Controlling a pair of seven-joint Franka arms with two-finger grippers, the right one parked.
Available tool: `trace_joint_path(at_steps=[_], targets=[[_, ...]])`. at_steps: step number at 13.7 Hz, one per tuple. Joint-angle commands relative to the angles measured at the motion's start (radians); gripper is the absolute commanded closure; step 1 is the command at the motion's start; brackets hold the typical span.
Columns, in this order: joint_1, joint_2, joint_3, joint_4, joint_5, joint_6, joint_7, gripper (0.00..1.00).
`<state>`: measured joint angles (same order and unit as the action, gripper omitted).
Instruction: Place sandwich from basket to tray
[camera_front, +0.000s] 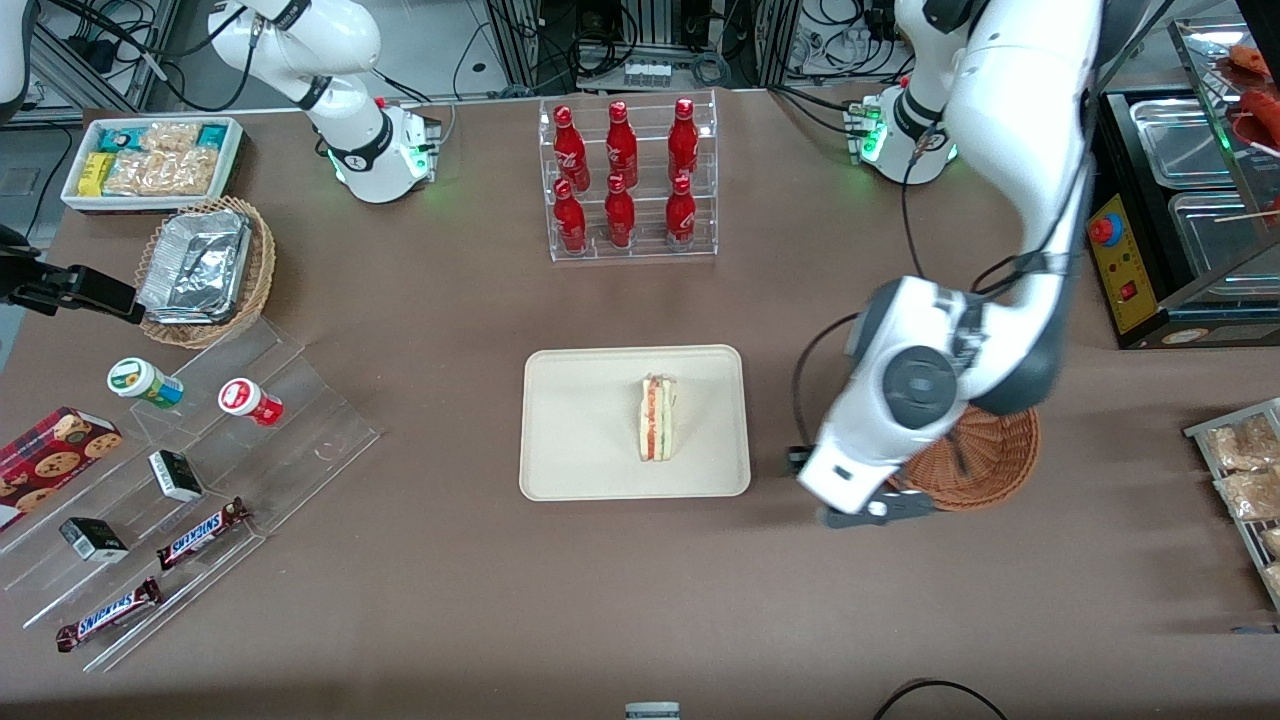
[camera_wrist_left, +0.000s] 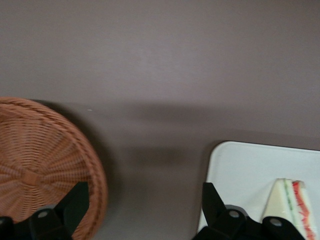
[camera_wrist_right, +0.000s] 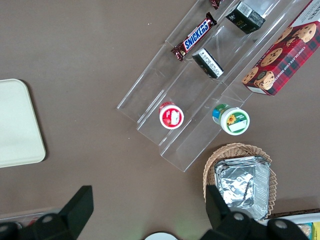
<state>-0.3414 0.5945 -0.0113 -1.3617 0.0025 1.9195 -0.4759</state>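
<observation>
Sandwich (camera_front: 657, 418) on tray (camera_front: 580, 470); basket (camera_front: 995, 460) bare; gripper (camera_wrist_left: 142, 210) spread btwn them.

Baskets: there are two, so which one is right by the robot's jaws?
The reddish-brown basket, empty, toward the working arm's end. The gripper hovers open at its rim. The paler basket holding foil trays sits toward the parked arm's end.

Robot lab, mock shop: cola rack (camera_front: 627, 180), cabling.

Even, bright overhead light on the brown table (camera_front: 450, 560), front view sharp, soft shadow under the basket (camera_wrist_left: 35, 165), wrist view slightly blurred and soft, open gripper (camera_wrist_left: 142, 210) over the table between basket and tray (camera_wrist_left: 250, 170), dark and out of focus, glare on foil trays (camera_front: 195, 265)
</observation>
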Motion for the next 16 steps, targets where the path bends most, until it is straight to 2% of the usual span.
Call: trace_joint_path(at_steps=[1, 3, 9, 10, 11, 12, 16], targets=[[-0.011, -0.059, 0.068, -0.045, -0.038, -0.039, 0.085, 0.0], [-0.011, -0.079, 0.1, -0.036, -0.039, -0.074, 0.118, 0.0], [-0.005, -0.169, 0.103, -0.011, -0.038, -0.213, 0.118, 0.0], [0.03, -0.192, 0.1, -0.011, -0.038, -0.244, 0.12, 0.0], [0.118, -0.214, 0.053, -0.005, -0.036, -0.269, 0.117, 0.0], [0.137, -0.238, 0.006, 0.01, -0.021, -0.31, 0.117, 0.0], [0.234, -0.333, -0.016, 0.059, -0.021, -0.483, 0.15, 0.0]])
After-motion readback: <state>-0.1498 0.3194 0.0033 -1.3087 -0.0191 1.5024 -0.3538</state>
